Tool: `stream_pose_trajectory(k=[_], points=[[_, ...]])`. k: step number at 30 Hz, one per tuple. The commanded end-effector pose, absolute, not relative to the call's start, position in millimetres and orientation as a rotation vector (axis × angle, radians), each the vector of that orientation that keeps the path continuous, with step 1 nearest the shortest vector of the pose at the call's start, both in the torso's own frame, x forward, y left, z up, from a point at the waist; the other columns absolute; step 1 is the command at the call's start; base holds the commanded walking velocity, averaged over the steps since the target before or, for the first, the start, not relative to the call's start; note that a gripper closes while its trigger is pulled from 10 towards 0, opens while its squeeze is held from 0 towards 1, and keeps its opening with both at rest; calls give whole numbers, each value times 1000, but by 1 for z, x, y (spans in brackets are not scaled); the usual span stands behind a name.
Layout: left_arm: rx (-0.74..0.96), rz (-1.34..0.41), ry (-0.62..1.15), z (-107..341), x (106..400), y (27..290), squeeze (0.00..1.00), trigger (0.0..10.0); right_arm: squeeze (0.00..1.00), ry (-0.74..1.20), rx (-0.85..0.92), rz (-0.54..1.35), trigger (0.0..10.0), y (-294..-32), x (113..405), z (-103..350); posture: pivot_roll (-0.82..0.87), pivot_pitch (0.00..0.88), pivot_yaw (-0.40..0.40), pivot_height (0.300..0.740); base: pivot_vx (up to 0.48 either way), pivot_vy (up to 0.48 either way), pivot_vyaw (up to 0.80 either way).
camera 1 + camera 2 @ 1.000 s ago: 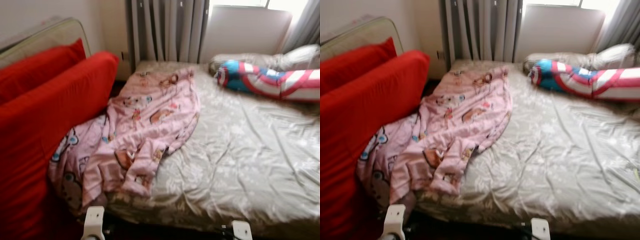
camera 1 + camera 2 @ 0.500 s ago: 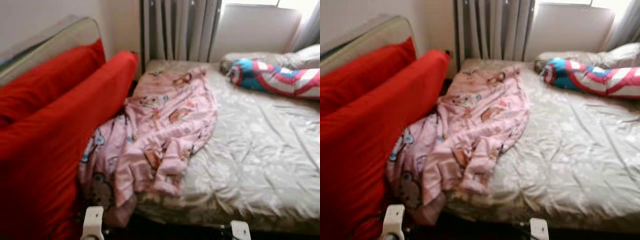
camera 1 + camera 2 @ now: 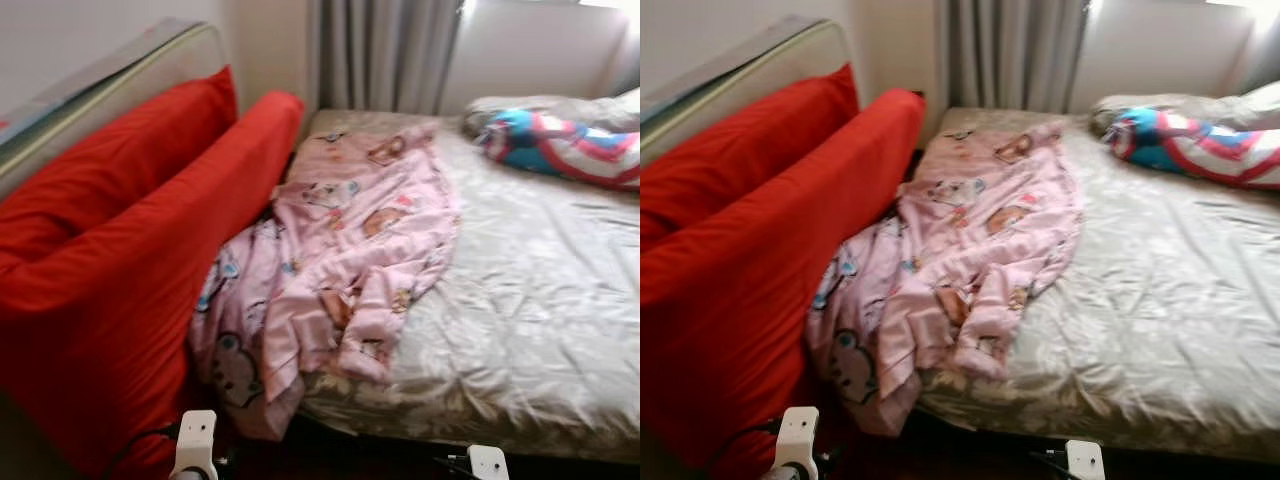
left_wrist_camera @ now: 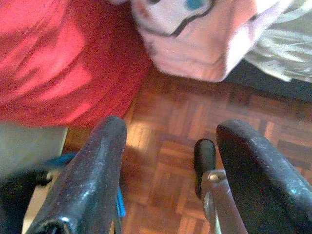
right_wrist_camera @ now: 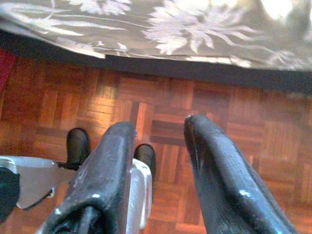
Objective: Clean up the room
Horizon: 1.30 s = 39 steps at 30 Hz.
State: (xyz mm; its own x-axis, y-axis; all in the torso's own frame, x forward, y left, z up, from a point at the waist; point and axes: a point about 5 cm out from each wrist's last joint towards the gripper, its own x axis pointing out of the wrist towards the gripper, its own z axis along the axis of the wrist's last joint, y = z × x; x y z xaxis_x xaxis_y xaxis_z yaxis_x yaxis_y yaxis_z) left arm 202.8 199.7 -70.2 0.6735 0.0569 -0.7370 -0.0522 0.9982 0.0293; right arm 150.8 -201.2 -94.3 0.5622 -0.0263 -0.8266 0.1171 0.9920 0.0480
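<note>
Your pink blanket lay ahead, long axis running away up the bed; left pincer nearer, both pincers released.

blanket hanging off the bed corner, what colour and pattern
Pink blanket printed with small cartoon characters, clearest in the left eye view.

It was a bedroom in a home. A bed with a rumpled, flower-patterned silvery sheet took up most of the room, and a pink cartoon-print blanket lay bunched across it, drooping over the edge. A striped red, white and blue bolster lay near the head. Red cushions leaned alongside the bed, grey curtains hung behind it, and the floor was wood parquet.
</note>
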Motion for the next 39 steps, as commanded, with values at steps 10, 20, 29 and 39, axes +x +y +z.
stream_pose_trajectory(k=[10, 20, 29, 39], points=[[16, 57, 842, -71, 200, 201, 0, 10000, 0, 970, 106, -82, 10000, -200, 151, -94, -27, 11, -6, 738, 0, 0, 800], [16, 57, 842, -71, 200, 201, 0, 10000, 0, 970, 106, -82, 10000, -200, 151, -94, -27, 11, -6, 738, 0, 0, 800], [16, 57, 842, -71, 200, 201, 0, 10000, 0, 970, 106, -82, 10000, -200, 151, -94, -27, 11, -6, 738, 0, 0, 800], [30, 31, 836, -71, 201, 200, 0, 10000, 0, 964, 140, -124, 10000, -200, 150, -95, -27, 0, -7, 738, 0, 0, -102]])
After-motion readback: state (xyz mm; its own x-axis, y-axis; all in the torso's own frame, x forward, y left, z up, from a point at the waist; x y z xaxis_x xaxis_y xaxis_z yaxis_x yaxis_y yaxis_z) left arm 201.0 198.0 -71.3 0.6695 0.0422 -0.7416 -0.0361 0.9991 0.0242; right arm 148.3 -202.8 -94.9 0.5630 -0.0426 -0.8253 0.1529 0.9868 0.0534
